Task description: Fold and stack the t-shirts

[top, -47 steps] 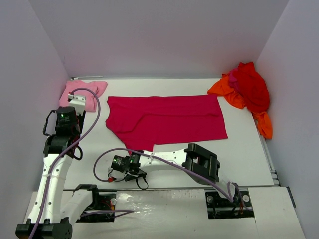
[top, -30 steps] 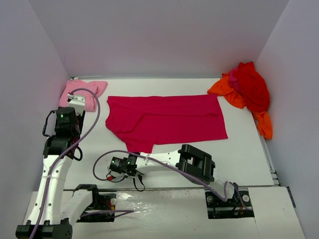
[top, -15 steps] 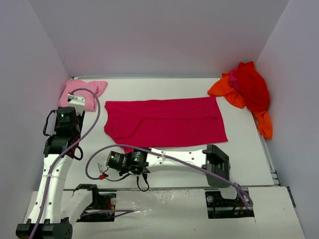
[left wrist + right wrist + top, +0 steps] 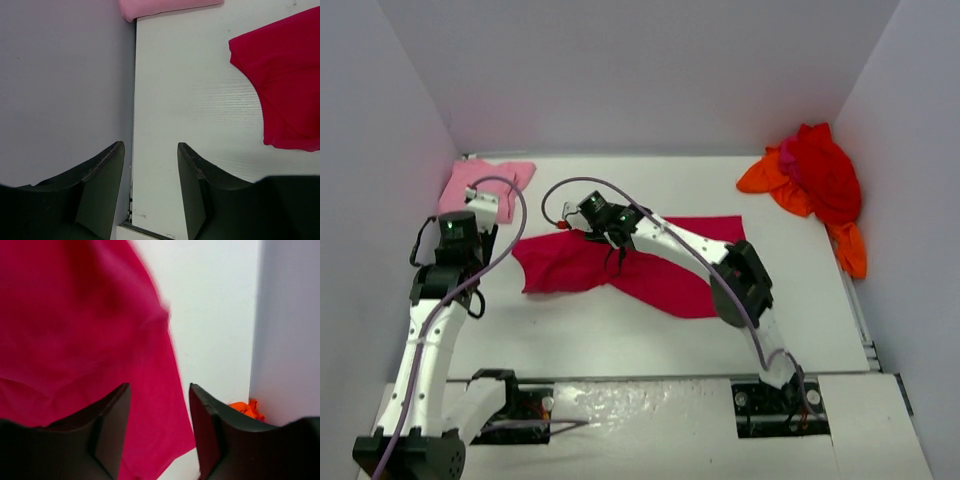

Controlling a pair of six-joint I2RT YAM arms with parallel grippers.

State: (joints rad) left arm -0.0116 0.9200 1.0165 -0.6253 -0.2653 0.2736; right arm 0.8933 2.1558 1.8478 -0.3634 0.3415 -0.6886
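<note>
Crimson t-shirt (image 4: 660,275) lengthwise left-right; right gripper (image 4: 159,387) parted over it; left gripper (image 4: 150,145) parted.

crimson shirt (image 4: 565,268) lies rumpled in the middle, pink shirt (image 4: 510,175) far left, red-and-orange heap (image 4: 820,172) far right.

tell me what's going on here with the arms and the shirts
The right gripper hangs open over the crimson-magenta t-shirt, which lies loosely doubled over and rumpled in the middle of the table, not yet neatly folded. The left gripper is open and empty near the left wall. A light pink t-shirt sits folded in the far left corner. The red t-shirt and orange t-shirt are heaped unfolded in the far right corner.
</note>
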